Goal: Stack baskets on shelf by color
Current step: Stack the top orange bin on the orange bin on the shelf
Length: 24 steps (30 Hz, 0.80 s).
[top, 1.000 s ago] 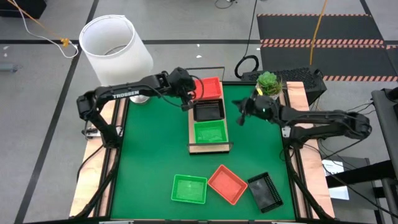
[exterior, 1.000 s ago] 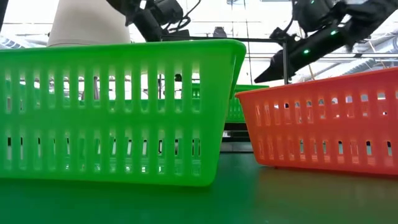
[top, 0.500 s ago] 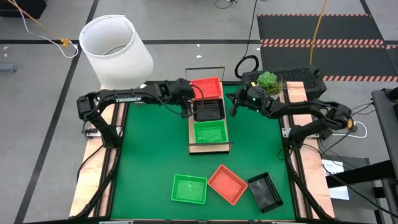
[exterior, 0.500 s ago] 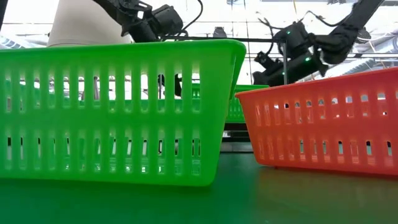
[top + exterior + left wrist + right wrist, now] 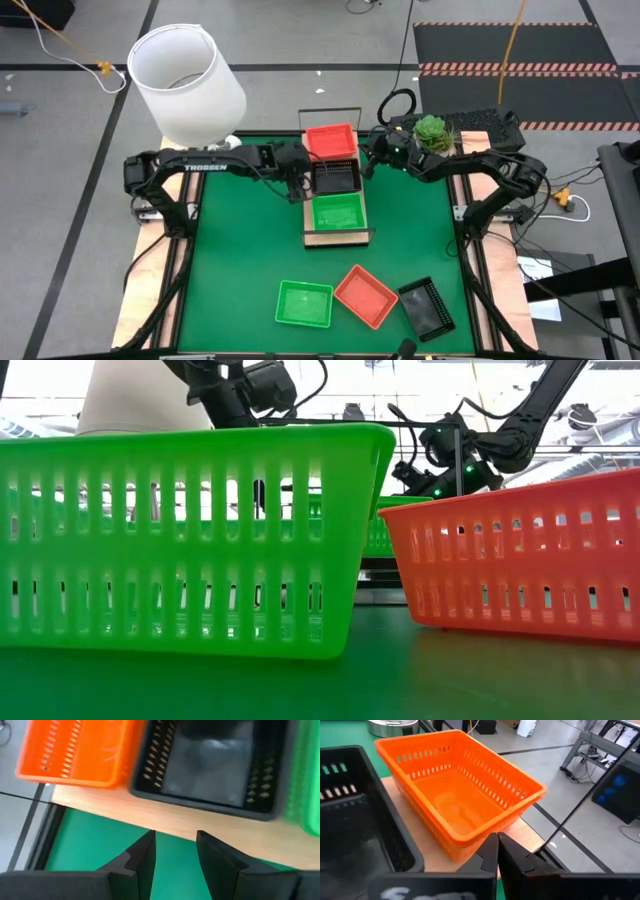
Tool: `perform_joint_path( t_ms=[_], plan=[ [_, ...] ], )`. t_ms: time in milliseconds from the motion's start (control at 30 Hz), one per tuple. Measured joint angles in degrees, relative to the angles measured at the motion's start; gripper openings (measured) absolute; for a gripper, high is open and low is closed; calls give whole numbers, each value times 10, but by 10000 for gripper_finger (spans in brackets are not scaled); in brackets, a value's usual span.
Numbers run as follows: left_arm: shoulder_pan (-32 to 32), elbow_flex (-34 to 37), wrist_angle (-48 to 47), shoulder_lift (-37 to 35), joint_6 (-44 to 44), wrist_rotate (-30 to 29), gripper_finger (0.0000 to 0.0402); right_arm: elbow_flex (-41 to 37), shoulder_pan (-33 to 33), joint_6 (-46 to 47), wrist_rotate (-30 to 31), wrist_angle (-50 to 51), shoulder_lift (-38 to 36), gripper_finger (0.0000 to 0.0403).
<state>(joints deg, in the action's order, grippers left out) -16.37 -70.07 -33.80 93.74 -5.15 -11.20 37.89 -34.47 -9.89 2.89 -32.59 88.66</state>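
Grey floor and striped matting surround the green-matted worktop point(image 5: 240, 250). At its twelve o'clock end the long light-wood shelf point(image 5: 337, 238) carries an orange-red slatted plastic basket point(image 5: 331, 141), a black one point(image 5: 336, 179) and a bright green one point(image 5: 338, 212), possibly stacks. Three loose baskets wait near six o'clock: green point(image 5: 304, 302), orange-red point(image 5: 365, 295), black point(image 5: 427, 307). The left end effector point(image 5: 174, 849), fingers apart, hovers beside the shelf's black basket; the right end effector point(image 5: 497, 851), fingers together, sits by the orange-red one. A white cylinder point(image 5: 186, 83) and a small plant point(image 5: 431, 132) stand clear.
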Motion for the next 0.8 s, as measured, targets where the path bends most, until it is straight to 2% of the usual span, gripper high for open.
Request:
perform_joint_path(
  t_ms=[133, 233, 467, 800],
  plan=[
    [5, 0, -4, 0, -3, -3, 145, 0, -1, 0, -18, 0, 0, 0],
    [3, 8, 5, 0, -4, -37, 145, 0, -1, 2, -46, 0, 0, 0],
    [-19, 33, 17, 0, -5, -60, 145, 0, 1, 2, -47, 12, 0, 0],
    [-53, 102, 167, 0, -42, -59, 145, 0, 1, 13, -47, 29, -3, 0]
  ],
)
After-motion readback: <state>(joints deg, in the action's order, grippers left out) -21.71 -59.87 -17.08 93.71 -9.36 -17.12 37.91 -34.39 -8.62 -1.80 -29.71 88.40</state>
